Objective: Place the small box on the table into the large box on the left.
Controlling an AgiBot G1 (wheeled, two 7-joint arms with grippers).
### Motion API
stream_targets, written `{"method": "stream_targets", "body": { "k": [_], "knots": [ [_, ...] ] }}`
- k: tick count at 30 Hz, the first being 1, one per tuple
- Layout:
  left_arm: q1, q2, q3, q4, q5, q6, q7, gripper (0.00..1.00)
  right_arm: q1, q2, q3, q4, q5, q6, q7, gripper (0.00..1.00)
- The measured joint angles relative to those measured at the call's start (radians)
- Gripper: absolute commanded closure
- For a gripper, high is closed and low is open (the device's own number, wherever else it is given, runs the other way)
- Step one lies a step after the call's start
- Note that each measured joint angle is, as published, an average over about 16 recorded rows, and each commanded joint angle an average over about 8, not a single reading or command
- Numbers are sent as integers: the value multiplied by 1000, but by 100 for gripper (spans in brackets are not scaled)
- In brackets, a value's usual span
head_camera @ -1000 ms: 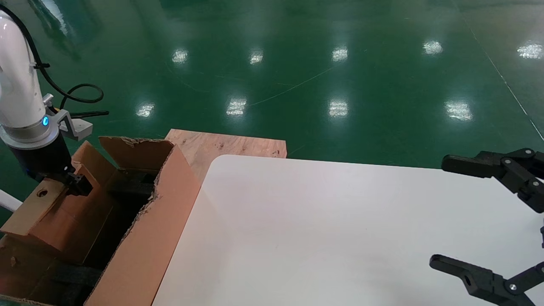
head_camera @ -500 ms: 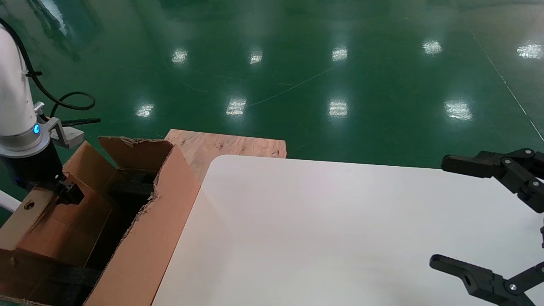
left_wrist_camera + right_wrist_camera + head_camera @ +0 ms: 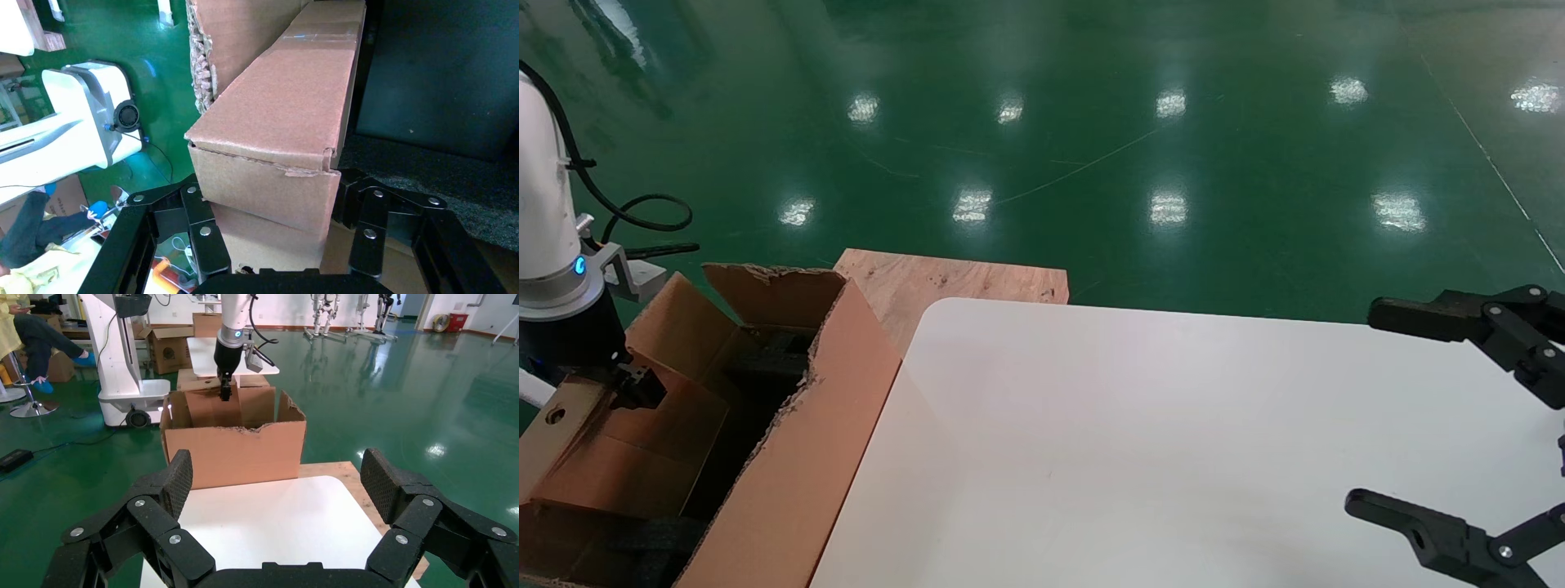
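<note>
The small box (image 3: 609,457), a plain brown cuboid with a round hole in its end face, sits tilted inside the large box (image 3: 797,465) at the left of the head view. My left gripper (image 3: 633,388) is shut on it. In the left wrist view its fingers (image 3: 196,208) press both sides of the small box (image 3: 275,122), with black foam (image 3: 440,177) beside it. My right gripper (image 3: 1361,404) hangs open and empty over the right side of the white table (image 3: 1132,441). The right wrist view shows the right gripper (image 3: 278,478) open, facing the large box (image 3: 232,450).
A bare wooden board (image 3: 952,282) sticks out behind the table's rounded corner. The large box's ragged flaps (image 3: 764,290) stand up around the left arm. Green floor surrounds everything. In the right wrist view a white robot base (image 3: 131,386) and other cartons stand beyond the large box.
My left gripper has moved down and to the left with the small box, sinking it deeper into the large box. The right arm has not moved.
</note>
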Motion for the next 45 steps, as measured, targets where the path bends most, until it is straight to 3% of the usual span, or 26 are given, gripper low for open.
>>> {"method": "stream_targets", "body": {
  "k": [2, 34, 45],
  "knots": [
    [1, -1, 0, 0, 0, -1, -1, 0, 0, 0, 0, 0, 0, 0, 0, 0],
    [-2, 1, 0, -1, 2, 0, 0, 0, 0, 0, 0, 0, 0, 0, 0, 0],
    [-64, 49, -33, -36, -44, -6, 12, 0, 0, 0, 0, -1, 0, 0, 0, 0]
  ]
}}
